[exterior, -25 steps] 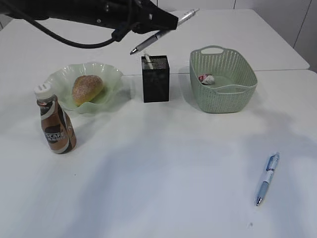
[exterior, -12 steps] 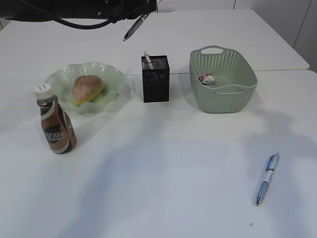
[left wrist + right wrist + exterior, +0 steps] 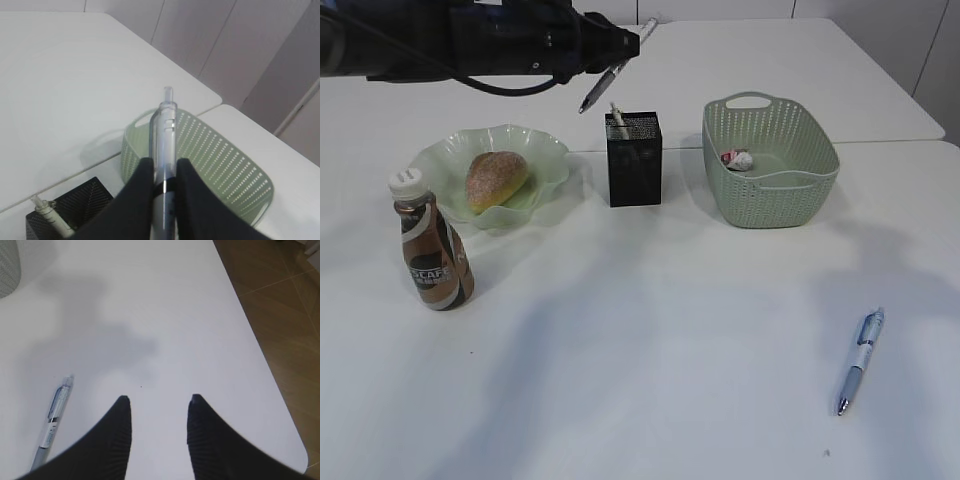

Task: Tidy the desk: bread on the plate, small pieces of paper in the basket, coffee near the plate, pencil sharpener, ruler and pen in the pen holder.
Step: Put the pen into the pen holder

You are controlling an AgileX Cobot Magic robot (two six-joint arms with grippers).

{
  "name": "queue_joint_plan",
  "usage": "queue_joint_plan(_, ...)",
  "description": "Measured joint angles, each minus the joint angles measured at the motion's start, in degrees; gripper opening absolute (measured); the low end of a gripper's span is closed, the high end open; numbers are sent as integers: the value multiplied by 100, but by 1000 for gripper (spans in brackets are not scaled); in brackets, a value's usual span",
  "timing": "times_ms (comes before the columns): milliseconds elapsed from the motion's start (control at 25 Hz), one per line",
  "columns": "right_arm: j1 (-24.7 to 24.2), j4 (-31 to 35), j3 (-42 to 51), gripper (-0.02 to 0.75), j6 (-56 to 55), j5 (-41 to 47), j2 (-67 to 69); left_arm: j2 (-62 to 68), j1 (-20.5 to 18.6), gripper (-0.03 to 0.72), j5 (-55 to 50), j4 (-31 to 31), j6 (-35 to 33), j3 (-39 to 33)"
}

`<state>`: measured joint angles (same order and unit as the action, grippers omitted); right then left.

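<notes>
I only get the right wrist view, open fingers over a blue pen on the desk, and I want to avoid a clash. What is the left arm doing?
Observer: The left gripper is shut on a clear grey pen, held in the air above and in front of the pen holder.
Operator: Is the holder empty?
Observer: No, a white stick-like item leans in its left corner.
Operator: Is the bread sorted?
Observer: Yes, the bread lies in the plate.
</notes>
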<state>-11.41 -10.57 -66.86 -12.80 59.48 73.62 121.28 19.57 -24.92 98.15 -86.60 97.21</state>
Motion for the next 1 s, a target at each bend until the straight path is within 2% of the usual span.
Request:
queue_joint_plan(80, 0, 0, 0, 312, 0, 0, 0, 111, -11, 60, -274, 264, -553, 0)
queue_joint_plan(240, 0, 0, 0, 312, 0, 0, 0, 308, -11, 60, -867, 360, -1513, 37)
queue_joint_plan(360, 0, 0, 0, 312, 0, 0, 0, 427, -11, 60, -945, 373, -1829, 73)
queue_joint_plan(680, 0, 0, 0, 312, 0, 0, 0, 478, -138, 60, -958, 373, -1954, 196)
queue_joint_plan(1000, 0, 0, 0, 312, 0, 0, 0, 850, -220, 60, -868, 373, -1776, 1029)
